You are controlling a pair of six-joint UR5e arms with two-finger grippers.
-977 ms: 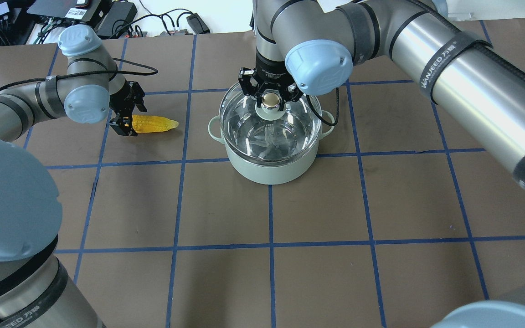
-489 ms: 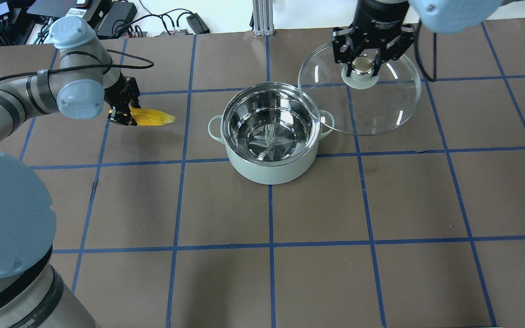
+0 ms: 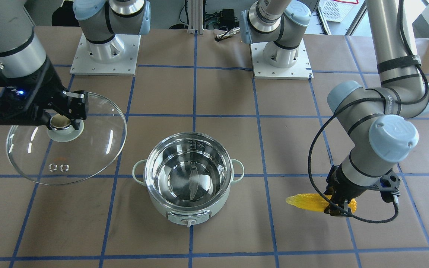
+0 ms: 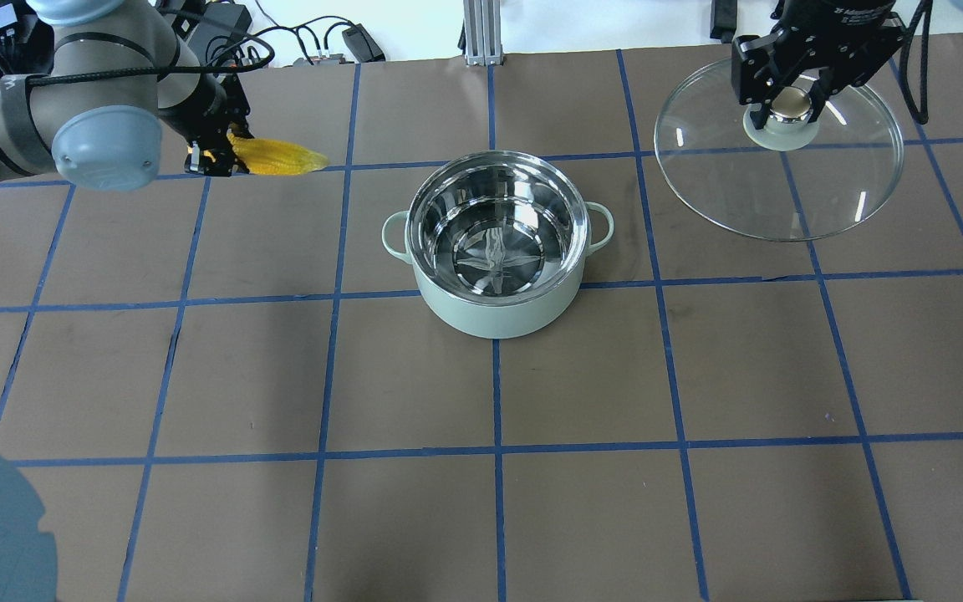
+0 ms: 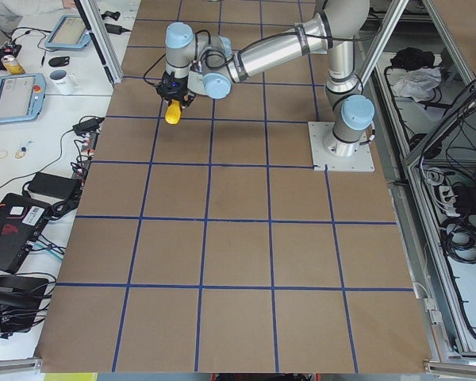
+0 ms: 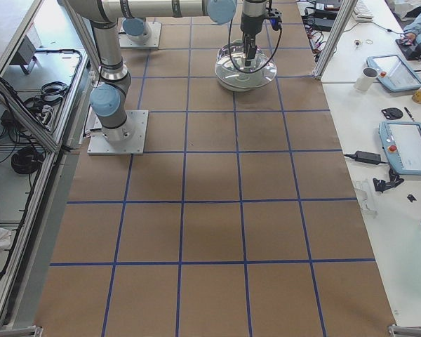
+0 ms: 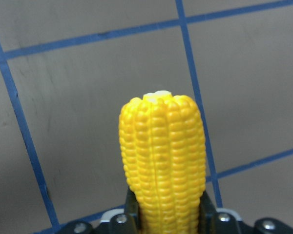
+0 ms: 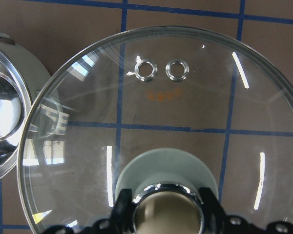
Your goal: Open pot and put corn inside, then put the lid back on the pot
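The mint-green pot (image 4: 494, 316) stands open at mid-table, its steel interior empty; it also shows in the front view (image 3: 214, 206). My right gripper (image 4: 789, 104) is shut on the beige knob of the clear glass lid (image 4: 782, 196) and holds it in the air to the pot's right, clear of the rim. The lid also shows in the front view (image 3: 88, 149) and the right wrist view (image 8: 185, 126). My left gripper (image 4: 214, 156) is shut on the thick end of the yellow corn (image 4: 277, 156), held above the table left of the pot, tip toward the pot. The corn also shows in the left wrist view (image 7: 162, 156).
Brown table with blue grid lines. Cables and electronics (image 4: 197, 25) lie beyond the far edge. The two arm bases (image 3: 104, 56) stand on white plates at the robot side. The pot's rim shows at the left edge of the right wrist view (image 8: 5, 112).
My right gripper lifted the lid off the pot and carried it to the right. My left gripper raised the corn off the table.
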